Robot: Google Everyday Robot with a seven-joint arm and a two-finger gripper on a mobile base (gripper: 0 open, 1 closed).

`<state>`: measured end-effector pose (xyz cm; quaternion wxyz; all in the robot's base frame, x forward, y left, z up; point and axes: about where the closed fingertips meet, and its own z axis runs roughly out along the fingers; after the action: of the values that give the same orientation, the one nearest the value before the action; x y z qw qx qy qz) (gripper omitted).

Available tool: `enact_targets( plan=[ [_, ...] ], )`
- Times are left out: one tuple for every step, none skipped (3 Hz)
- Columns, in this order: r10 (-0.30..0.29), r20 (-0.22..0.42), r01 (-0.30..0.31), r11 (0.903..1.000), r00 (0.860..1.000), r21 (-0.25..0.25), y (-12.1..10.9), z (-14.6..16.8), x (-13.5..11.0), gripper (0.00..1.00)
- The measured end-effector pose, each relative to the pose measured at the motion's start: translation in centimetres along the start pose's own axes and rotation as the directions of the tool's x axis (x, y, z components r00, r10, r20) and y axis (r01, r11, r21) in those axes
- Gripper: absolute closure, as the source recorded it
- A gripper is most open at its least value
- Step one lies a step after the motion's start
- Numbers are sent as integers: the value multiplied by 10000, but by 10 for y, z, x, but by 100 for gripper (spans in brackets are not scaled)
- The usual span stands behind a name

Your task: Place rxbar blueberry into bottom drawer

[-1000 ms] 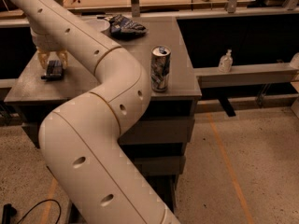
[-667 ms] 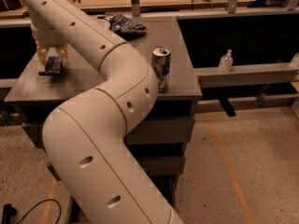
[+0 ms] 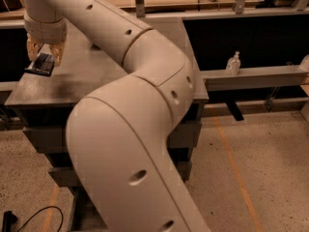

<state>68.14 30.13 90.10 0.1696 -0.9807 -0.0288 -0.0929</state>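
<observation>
1. Snack bar [image 3: 41, 64]: dark, flat, lifted just above the left edge of the table [image 3: 96, 76].
2. Gripper [image 3: 45, 58]: above that edge, its fingers apparently clamped on the bar's two sides.
3. Arm [image 3: 125, 144]: bulky, screening most of the cabinet front.
4. Bottom drawer: hidden behind the arm; whether it stands open cannot be told.
5. Handling note: keep the bar clear of the table edge. Carry it outward and down the front, keeping it level and firmly pinched. Release only once it is low inside the drawer.
</observation>
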Motion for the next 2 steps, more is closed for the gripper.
enact_targets(
  plan=[
    [943, 150, -955, 9870, 9954, 1292, -7, -26, -33, 100],
    [827, 501, -882, 9890, 9953, 1185, -8, -5, -54, 100]
  ],
)
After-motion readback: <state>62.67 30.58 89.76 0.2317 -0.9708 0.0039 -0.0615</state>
